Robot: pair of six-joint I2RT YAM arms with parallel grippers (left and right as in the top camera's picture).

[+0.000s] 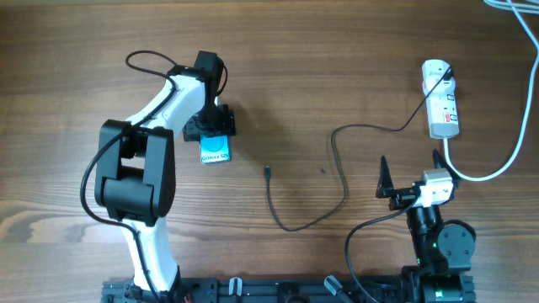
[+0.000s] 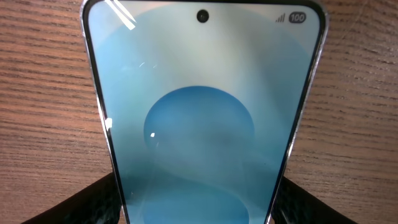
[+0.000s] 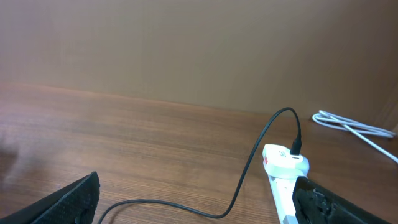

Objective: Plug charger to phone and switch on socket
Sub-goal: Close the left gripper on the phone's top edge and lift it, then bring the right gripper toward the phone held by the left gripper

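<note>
The phone (image 1: 216, 152), teal and light blue with a white strip, lies on the wooden table at centre left and fills the left wrist view (image 2: 199, 118). My left gripper (image 1: 210, 128) is around its middle with a finger against each long edge (image 2: 196, 208). The black charger cable (image 1: 341, 181) runs from its plug in the white socket (image 1: 440, 99) in loops to its free tip (image 1: 267, 172), right of the phone. My right gripper (image 1: 411, 175) is open and empty below the socket (image 3: 281, 180), with the cable (image 3: 245, 177) lying on the table to its left.
A thick white cord (image 1: 497, 172) leaves the socket's near end, curves right and runs up the right edge; it also shows in the right wrist view (image 3: 354, 127). The arm bases (image 1: 286, 290) stand along the front edge.
</note>
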